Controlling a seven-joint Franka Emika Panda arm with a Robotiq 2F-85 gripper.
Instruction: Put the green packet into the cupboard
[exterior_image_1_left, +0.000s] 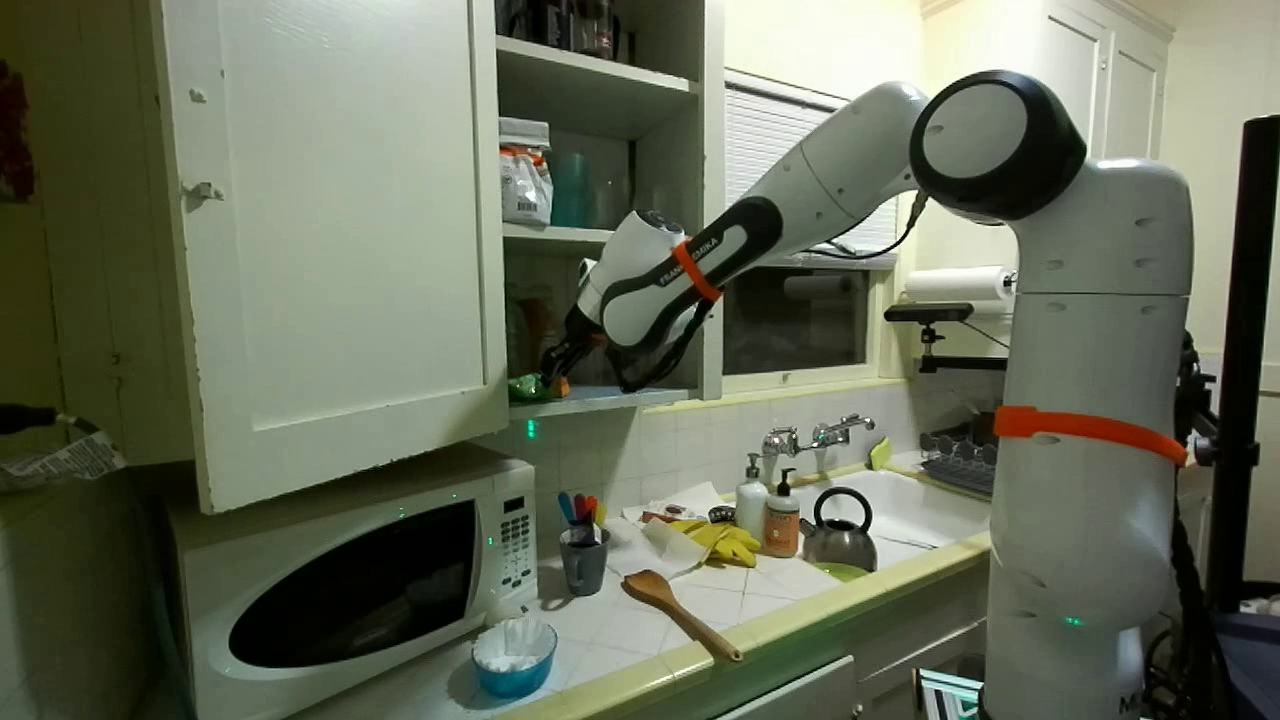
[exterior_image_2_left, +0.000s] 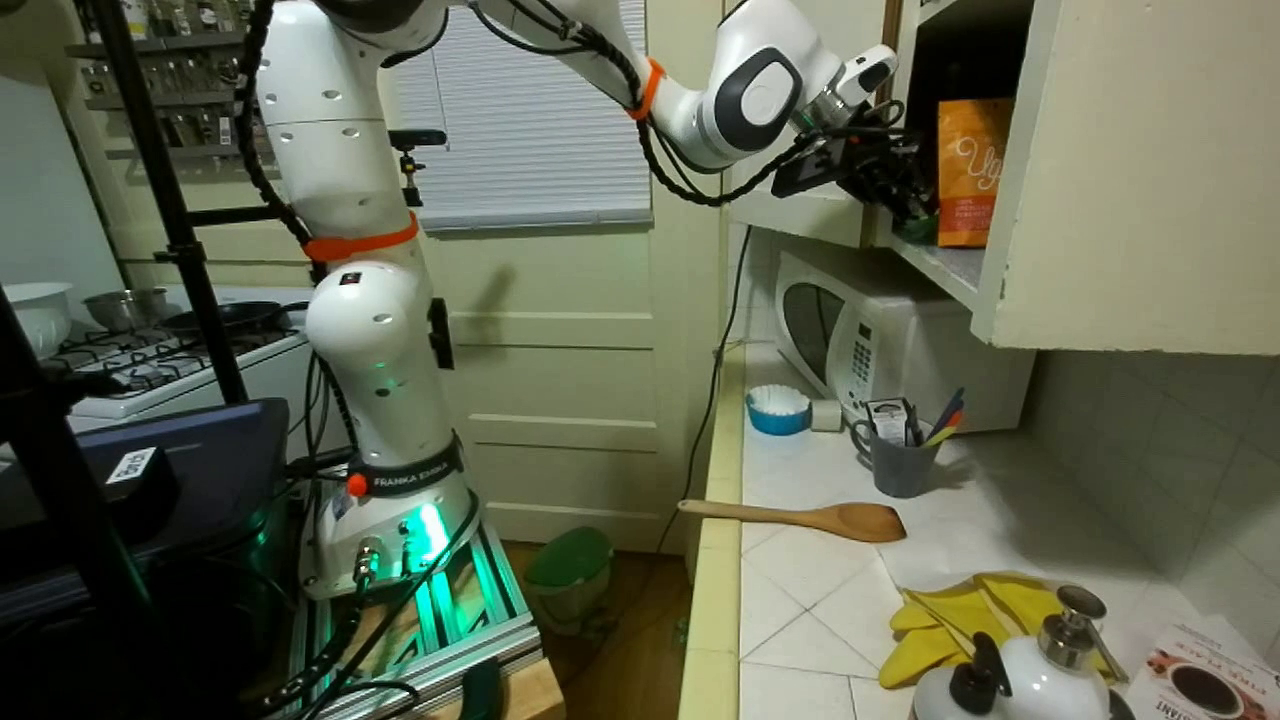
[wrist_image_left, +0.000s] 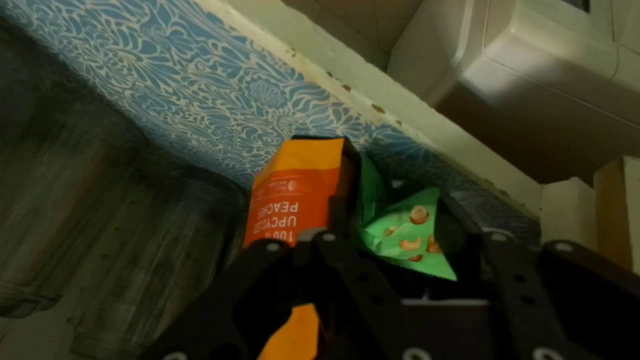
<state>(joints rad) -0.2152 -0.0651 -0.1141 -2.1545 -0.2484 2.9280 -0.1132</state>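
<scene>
The white cupboard (exterior_image_1_left: 712, 190) stands open, with its panelled door (exterior_image_1_left: 340, 240) swung out; the door also shows in an exterior view (exterior_image_2_left: 1150, 180). My gripper (exterior_image_1_left: 553, 372) reaches inside over the lowest shelf. In the wrist view, my gripper (wrist_image_left: 397, 210) has its fingers partly apart, on both sides of the green packet (wrist_image_left: 407, 232), which fills the gap. The packet shows nut pictures and looks crumpled. In an exterior view it (exterior_image_1_left: 524, 388) is low at the shelf's front edge; whether it rests on the shelf is unclear. The fingertips are partly hidden.
An orange pouch (exterior_image_2_left: 970, 170) stands on the blue patterned shelf (wrist_image_left: 200, 80), close beside the left finger in the wrist view. Glass jars (wrist_image_left: 100, 210) stand behind. The microwave (exterior_image_1_left: 370, 580) sits below. A white bag (exterior_image_1_left: 525, 175) and a teal cup (exterior_image_1_left: 570, 190) stand on the shelf above.
</scene>
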